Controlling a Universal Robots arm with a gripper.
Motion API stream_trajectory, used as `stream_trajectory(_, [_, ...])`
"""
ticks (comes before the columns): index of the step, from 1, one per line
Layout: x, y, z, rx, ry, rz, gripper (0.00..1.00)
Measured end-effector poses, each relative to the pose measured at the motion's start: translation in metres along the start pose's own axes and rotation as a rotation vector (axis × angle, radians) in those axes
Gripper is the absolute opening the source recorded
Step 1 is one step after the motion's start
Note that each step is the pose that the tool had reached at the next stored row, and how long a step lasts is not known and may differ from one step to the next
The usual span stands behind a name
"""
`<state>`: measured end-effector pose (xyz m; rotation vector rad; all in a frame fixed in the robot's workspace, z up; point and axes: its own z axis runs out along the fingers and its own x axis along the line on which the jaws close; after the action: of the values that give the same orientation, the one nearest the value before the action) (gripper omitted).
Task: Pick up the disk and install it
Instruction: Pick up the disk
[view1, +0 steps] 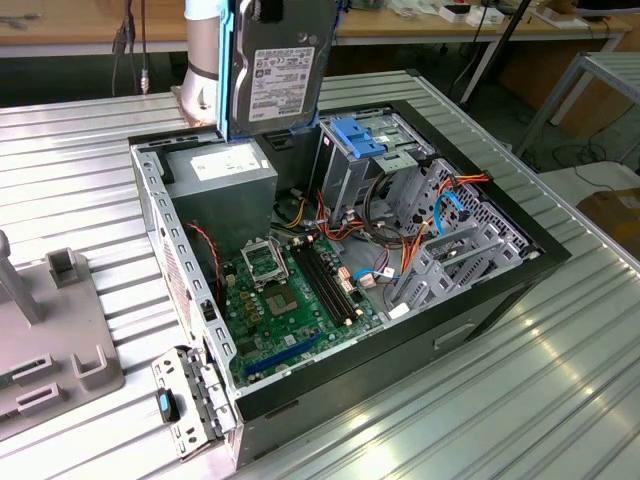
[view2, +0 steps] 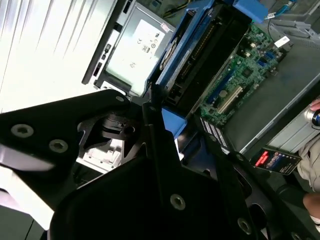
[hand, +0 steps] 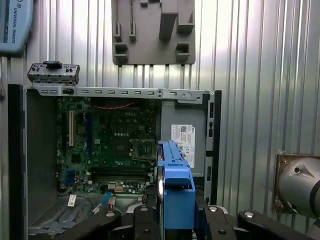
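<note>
The disk (view1: 282, 70), a grey metal hard drive with a white label and a bright blue carrier frame, hangs upright in the air over the back of the open computer case (view1: 480, 300). My gripper (view1: 268, 8) holds it from above. In the first wrist view the disk's blue edge (hand: 175, 185) stands between the black fingers of the gripper (hand: 175, 222), above the power supply and the motherboard. The second wrist view shows the disk (view2: 200, 50) edge-on, clamped in the gripper (view2: 152, 107). The gripper is shut on the disk.
Inside the case lie a green motherboard (view1: 290, 290), a grey power supply (view1: 225, 185) and a blue-topped drive cage (view1: 355, 135) with coloured cables. A grey fixture plate (view1: 50, 340) sits at the exterior view's left. A person's hand (view2: 312, 165) is near the case.
</note>
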<state>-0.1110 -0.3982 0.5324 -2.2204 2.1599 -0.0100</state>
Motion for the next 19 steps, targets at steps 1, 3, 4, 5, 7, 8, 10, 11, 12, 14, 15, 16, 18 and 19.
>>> stream_trajectory(1, [0.0124, 0.0009, -0.0001, -0.0001, 0.0001, 0.0, 0.37])
stream_trajectory(3, [0.031, 0.0022, -0.0002, 0.0, 0.0, 0.0, 0.37])
stream_trajectory(4, [0.0358, 0.0025, -0.0002, -0.0001, 0.0001, 0.0, 0.37])
stream_trajectory(5, [0.0394, 0.0027, -0.0002, -0.0001, 0.0001, 0.0, 0.37])
stream_trajectory(7, [0.0554, 0.0037, -0.0001, 0.0, 0.0, 0.0, 0.37])
stream_trajectory(8, [0.0613, 0.004, -0.0002, -0.0001, 0.0002, 0.0, 0.37])
stream_trajectory(10, [0.074, 0.0047, -0.0001, -0.0001, 0.0001, 0.0, 0.37])
stream_trajectory(11, [0.0785, 0.0049, 0.0, 0.0, 0.0, 0.0, 0.37])
stream_trajectory(12, [0.0828, 0.0051, 0.0, 0.0, 0.0001, 0.0, 0.37])
stream_trajectory(14, [0.0903, 0.0054, 0.0, -0.0001, 0.0001, 0.0, 0.37])
stream_trajectory(15, [0.0933, 0.0056, 0.0, 0.0, 0.0, 0.0, 0.37])
stream_trajectory(16, [0.0955, 0.0057, 0.0, 0.0, 0.0, 0.0, 0.37])
stream_trajectory(18, [0.0985, 0.0058, -0.0001, -0.0001, 0.0002, 0.0, 0.37])
stream_trajectory(19, [0.0999, 0.0058, 0.0, -0.0001, 0.0001, 0.0, 0.37])
